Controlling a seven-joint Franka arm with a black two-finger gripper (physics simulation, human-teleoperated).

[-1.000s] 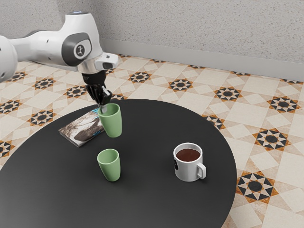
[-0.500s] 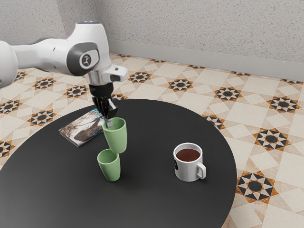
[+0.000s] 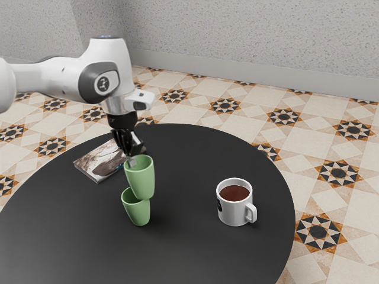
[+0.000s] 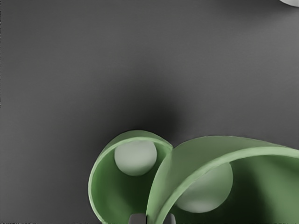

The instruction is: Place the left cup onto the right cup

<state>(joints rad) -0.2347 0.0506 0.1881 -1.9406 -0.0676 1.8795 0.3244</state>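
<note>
A tilted pale-green handleless cup (image 3: 141, 177) is being clamped at its rim by the black pincer (image 3: 132, 157), just above a matching green cup (image 3: 136, 208) on the round black surface (image 3: 237, 254).

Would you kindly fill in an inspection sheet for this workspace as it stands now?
Surface: round black table; no spills seen.
Job's things: held green cup is tilted, its base at the mouth of the standing green cup; whether they touch cannot be told.
Clutter: white mug of dark drink toward the exterior view's right; magazine toward its left.
Hand: hand shut on the held green cup's rim.
Cables: nothing seen.
Surroundings: patterned tile floor; grey wall.
</note>
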